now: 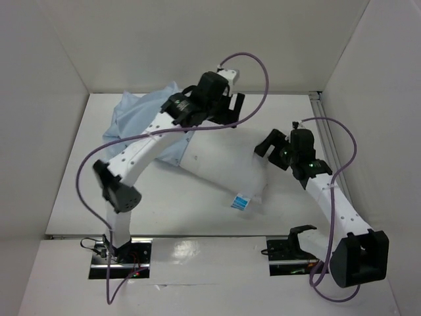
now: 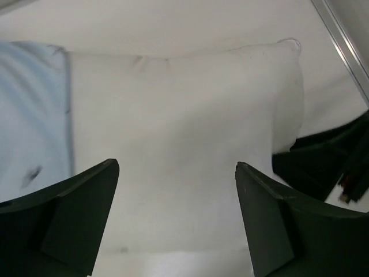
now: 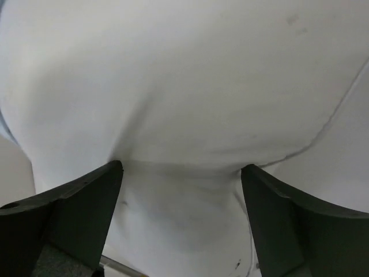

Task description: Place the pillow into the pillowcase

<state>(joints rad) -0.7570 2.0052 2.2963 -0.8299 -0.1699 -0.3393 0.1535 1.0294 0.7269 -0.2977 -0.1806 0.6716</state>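
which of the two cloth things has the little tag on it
The white stuffed pillow: a small blue-and-white tag sits at its near edge. The light blue pillowcase beside it shows none.

I can pass over the bare table (image 1: pixel 75 197) at lower left and along a strip at upper right beside the rail (image 1: pixel 318 105). The pillow (image 1: pixel 220 164) blocks the centre, the pillowcase (image 1: pixel 131 112) the upper left, and my left arm (image 1: pixel 141 153) slants above it.

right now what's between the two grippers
The pillow, its white surface running from the left gripper to the right gripper, seen in the top view.
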